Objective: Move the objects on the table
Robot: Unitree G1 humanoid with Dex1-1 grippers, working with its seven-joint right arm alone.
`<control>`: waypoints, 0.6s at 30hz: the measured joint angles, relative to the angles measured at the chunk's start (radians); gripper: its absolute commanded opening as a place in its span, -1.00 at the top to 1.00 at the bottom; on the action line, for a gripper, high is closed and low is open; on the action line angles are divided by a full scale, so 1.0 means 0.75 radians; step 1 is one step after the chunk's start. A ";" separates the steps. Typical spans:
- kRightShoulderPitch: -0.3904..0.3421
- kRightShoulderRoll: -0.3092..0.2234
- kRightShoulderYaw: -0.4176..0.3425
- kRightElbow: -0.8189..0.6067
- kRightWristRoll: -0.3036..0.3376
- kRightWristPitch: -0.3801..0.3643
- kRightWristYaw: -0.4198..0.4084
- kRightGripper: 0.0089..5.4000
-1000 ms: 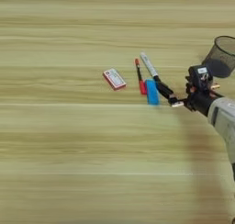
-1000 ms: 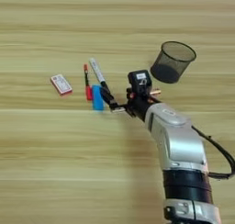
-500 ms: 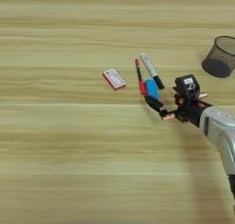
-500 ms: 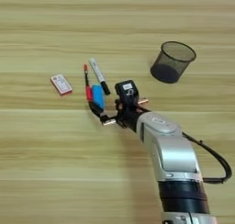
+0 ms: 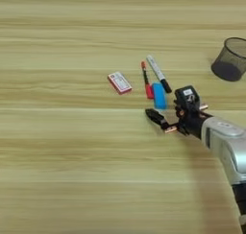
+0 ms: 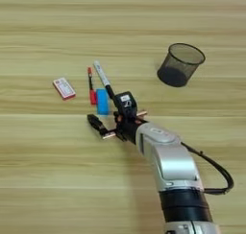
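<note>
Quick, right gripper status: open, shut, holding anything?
Right gripper: holds nothing; it sits just below the blue block. It is open.

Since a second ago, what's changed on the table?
The right gripper has swung left and toward the near edge, from beside the blue block's right side to just in front of it, holding nothing. The camera hasn't shifted. The block, red pen, marker, card box and mesh cup lie as before.
</note>
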 measured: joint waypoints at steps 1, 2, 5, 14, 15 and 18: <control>-0.007 0.004 0.000 0.015 -0.001 -0.012 -0.002 -0.99; -0.017 0.006 -0.001 0.030 -0.001 -0.016 -0.002 -0.99; -0.038 0.010 -0.004 0.068 -0.004 -0.031 -0.005 -0.99; -0.077 0.012 -0.010 0.144 -0.009 -0.073 -0.021 -0.83; -0.078 0.012 -0.011 0.147 -0.009 -0.074 -0.021 -0.78; -0.082 0.012 -0.011 0.153 -0.009 -0.075 -0.021 -0.66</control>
